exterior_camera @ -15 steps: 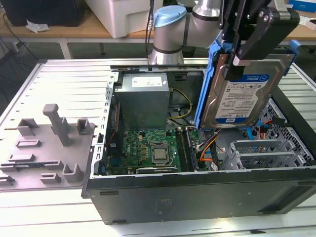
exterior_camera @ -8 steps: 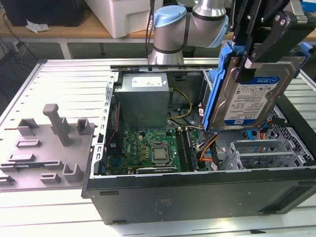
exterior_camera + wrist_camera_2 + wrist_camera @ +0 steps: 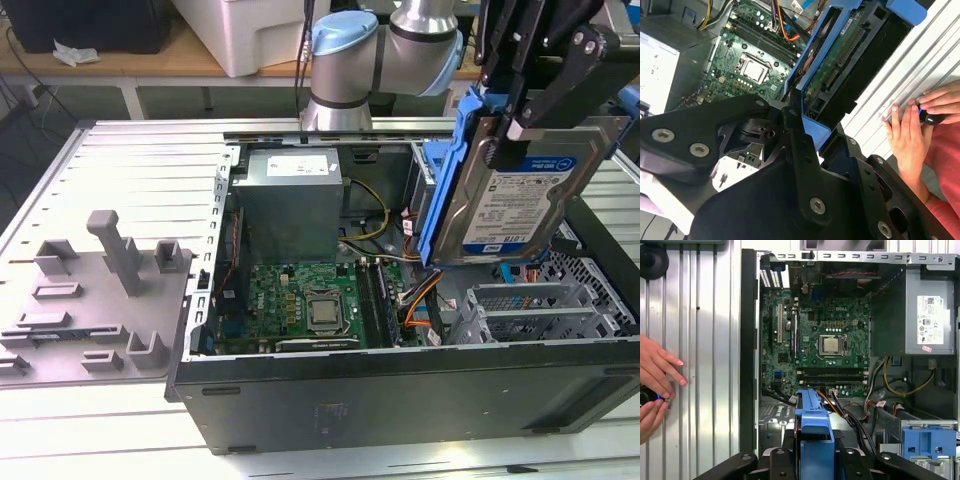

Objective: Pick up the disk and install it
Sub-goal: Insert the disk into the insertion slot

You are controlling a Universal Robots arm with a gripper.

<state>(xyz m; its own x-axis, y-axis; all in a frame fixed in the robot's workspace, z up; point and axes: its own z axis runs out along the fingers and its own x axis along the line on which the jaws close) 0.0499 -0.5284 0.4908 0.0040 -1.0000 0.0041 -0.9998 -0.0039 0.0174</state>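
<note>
We are seeing the pincer (image 3: 520, 125) squeezing tight on the disk (image 3: 515, 200), its fingers pressing on the blue frame. It is holding the disk tilted over the open computer box (image 3: 400, 385), above the metal cage (image 3: 540, 310).

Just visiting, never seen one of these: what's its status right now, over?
End effector shut on the disk. Disk tilted above the open computer case, not yet seated. A person's hands on the table beside the case.

All views above the case (image 3: 400, 400)
</note>
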